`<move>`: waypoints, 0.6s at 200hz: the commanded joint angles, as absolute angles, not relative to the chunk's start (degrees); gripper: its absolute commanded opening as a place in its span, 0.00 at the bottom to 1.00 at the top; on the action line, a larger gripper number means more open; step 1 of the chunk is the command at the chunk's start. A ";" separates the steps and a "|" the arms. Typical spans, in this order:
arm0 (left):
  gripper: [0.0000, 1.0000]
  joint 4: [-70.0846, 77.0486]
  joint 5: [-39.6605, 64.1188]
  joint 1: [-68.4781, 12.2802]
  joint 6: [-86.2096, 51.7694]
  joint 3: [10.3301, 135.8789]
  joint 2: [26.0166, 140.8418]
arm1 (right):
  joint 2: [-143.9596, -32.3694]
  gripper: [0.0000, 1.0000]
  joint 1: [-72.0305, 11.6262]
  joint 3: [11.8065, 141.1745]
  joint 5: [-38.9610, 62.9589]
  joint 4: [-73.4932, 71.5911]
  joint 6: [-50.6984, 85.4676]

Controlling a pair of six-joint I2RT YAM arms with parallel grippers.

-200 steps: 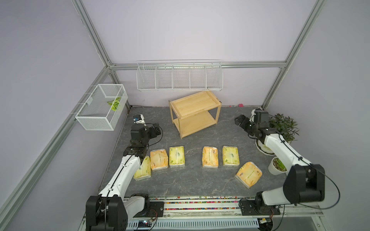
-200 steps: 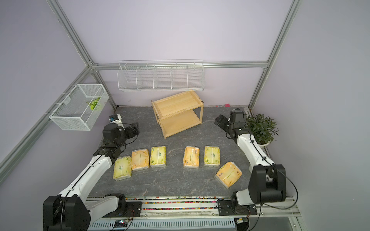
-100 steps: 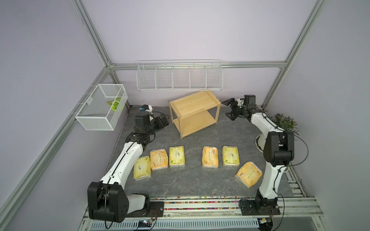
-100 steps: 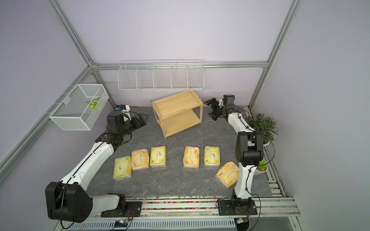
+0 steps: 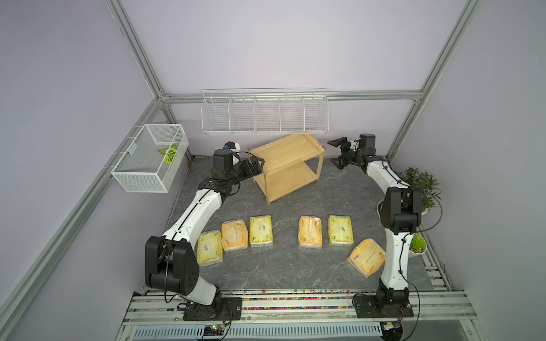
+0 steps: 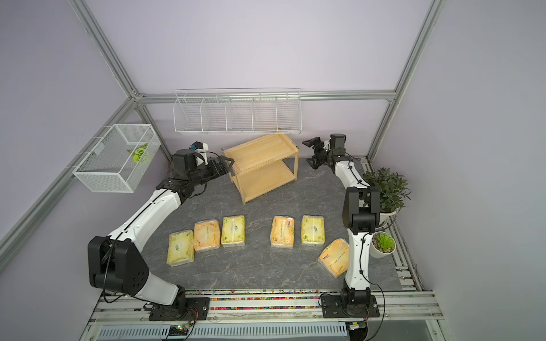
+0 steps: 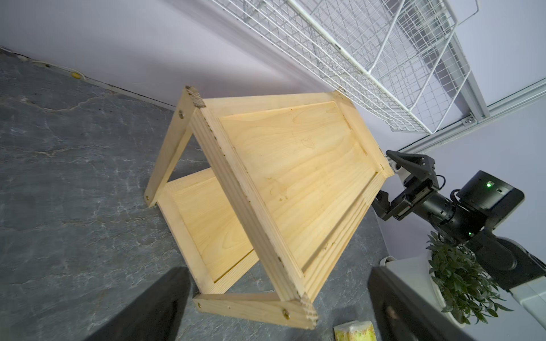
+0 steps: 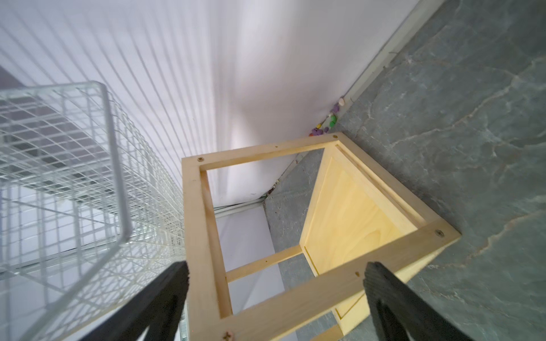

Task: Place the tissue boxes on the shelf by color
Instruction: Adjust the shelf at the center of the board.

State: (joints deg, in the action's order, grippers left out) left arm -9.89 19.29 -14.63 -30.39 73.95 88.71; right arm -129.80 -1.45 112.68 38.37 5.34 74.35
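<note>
Right, left pincer [image 5: 257, 166] and right pincer [image 5: 335, 153] gape empty at either end of the shelf [image 5: 291, 150]; six tissue boxes [image 5: 260, 231] wait on the desk [image 5: 295, 271]. Next, likely: grip and square it.

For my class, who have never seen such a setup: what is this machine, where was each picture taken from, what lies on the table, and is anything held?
Two white robot arms stand at the front edge of the table. Two pictures look down from overhead; two come from cameras on the arms' wrists. The left gripper and right gripper are open and empty, one near each end of the wooden shelf. In front of it lie three orange tissue packs and three yellow-green tissue packs.
</note>
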 commanded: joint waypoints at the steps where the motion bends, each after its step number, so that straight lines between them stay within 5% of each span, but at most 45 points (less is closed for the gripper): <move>1: 1.00 -10.30 20.30 -15.03 -30.87 76.33 90.57 | -133.91 0.98 -1.37 117.73 40.05 7.39 74.77; 62: 1.00 -10.69 21.03 -15.19 -30.72 79.29 93.38 | -141.35 0.97 -1.74 127.11 44.07 11.23 75.39; 120: 1.00 -11.71 21.08 -15.23 -29.48 80.37 93.82 | -138.31 0.97 -3.70 122.87 48.13 12.83 72.15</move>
